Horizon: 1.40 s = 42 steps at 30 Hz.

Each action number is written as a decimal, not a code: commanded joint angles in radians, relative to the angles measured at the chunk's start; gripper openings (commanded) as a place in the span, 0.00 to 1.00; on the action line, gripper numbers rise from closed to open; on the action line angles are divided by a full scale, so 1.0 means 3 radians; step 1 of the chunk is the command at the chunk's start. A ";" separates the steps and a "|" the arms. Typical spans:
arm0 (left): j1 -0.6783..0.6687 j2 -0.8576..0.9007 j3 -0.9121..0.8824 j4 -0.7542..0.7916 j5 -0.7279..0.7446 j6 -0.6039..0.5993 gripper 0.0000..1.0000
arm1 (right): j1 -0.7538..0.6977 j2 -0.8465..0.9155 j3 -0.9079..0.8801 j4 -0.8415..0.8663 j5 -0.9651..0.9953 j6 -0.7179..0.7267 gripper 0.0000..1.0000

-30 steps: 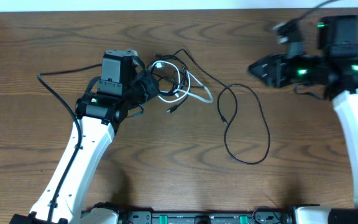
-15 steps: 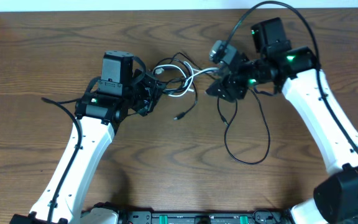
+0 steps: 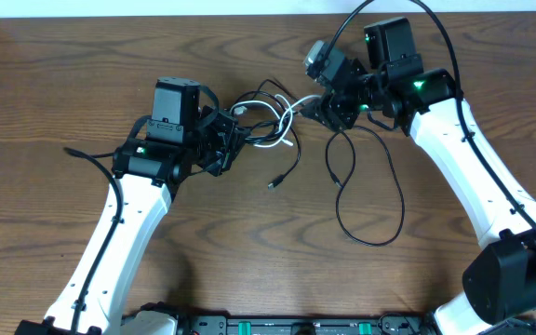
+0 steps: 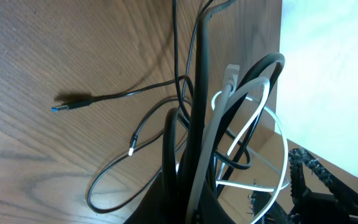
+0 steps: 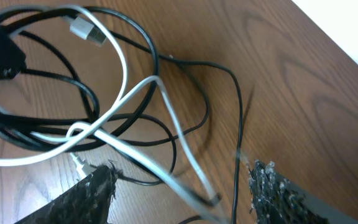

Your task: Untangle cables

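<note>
A tangle of black cables and one white cable (image 3: 270,119) lies at the table's far middle. My left gripper (image 3: 223,141) is shut on the bundle's left side; in the left wrist view black and white cords (image 4: 253,112) run out from between its jaws (image 4: 197,211). My right gripper (image 3: 321,110) is open at the tangle's right edge. In the right wrist view the white cable (image 5: 166,106) passes between its spread fingers (image 5: 182,193). A long black cable loop (image 3: 372,186) trails to the right. A loose black plug end (image 3: 274,184) lies in front of the tangle.
The wooden table (image 3: 45,93) has a white wall along its far edge. A thick black wire fixed to the left arm (image 3: 87,154) arcs over the table at the left. The right arm's own wire (image 3: 380,14) loops above it.
My right arm swung in from the far right to the tangle and now straddles the white cable. The loose black plug end slid towards the front right. My left gripper kept its hold.
</note>
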 commanded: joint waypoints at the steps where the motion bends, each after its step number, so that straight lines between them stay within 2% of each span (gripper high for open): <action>1: 0.0001 -0.0038 -0.0010 0.0001 0.0067 -0.0025 0.08 | 0.0020 0.0017 0.0009 0.0051 0.0022 0.0163 0.67; 11: 0.0001 -0.0038 -0.0010 0.0003 0.0067 -0.0014 0.08 | 0.0069 0.0285 0.0008 0.0301 0.0075 -0.0164 0.67; 15: 0.0001 -0.0037 -0.0010 0.0001 0.0069 -0.0014 0.08 | 0.0083 0.0394 0.0008 0.0615 0.0095 -0.0141 0.62; 17: 0.0001 -0.0037 -0.0010 0.0001 0.0069 -0.0014 0.08 | 0.0081 0.0397 0.0008 0.0760 0.0112 -0.0076 0.40; 18: 0.0001 -0.0037 -0.0010 0.0001 0.0067 -0.0014 0.08 | 0.0079 0.0388 0.0008 0.0856 0.0158 0.0020 0.22; 19: 0.0001 -0.0037 -0.0010 0.0001 0.0067 -0.0014 0.08 | 0.0078 0.0374 0.0008 0.0921 0.0207 0.0122 0.09; 20: 0.0001 -0.0037 -0.0010 0.0001 0.0067 -0.0013 0.08 | 0.0072 0.0366 0.0008 0.0982 0.0258 0.0229 0.01; 27: 0.0001 -0.0037 -0.0010 -0.0167 -0.0149 -0.0015 0.08 | -0.0201 0.0064 0.0009 0.1129 0.0571 0.1083 0.01; 35: 0.0001 -0.0037 -0.0010 -0.0371 -0.0309 -0.0014 0.08 | -0.1137 -0.0441 0.0009 0.1170 0.0113 0.2007 0.01; 39: 0.0001 -0.0037 -0.0010 -0.0370 -0.0310 -0.0014 0.08 | -0.1434 -0.0441 0.0009 0.1090 -0.0373 0.2097 0.01; 42: 0.0001 -0.0037 -0.0010 -0.0284 -0.0286 0.0401 0.08 | -0.1414 -0.0436 0.0009 0.0884 -0.0458 0.2001 0.01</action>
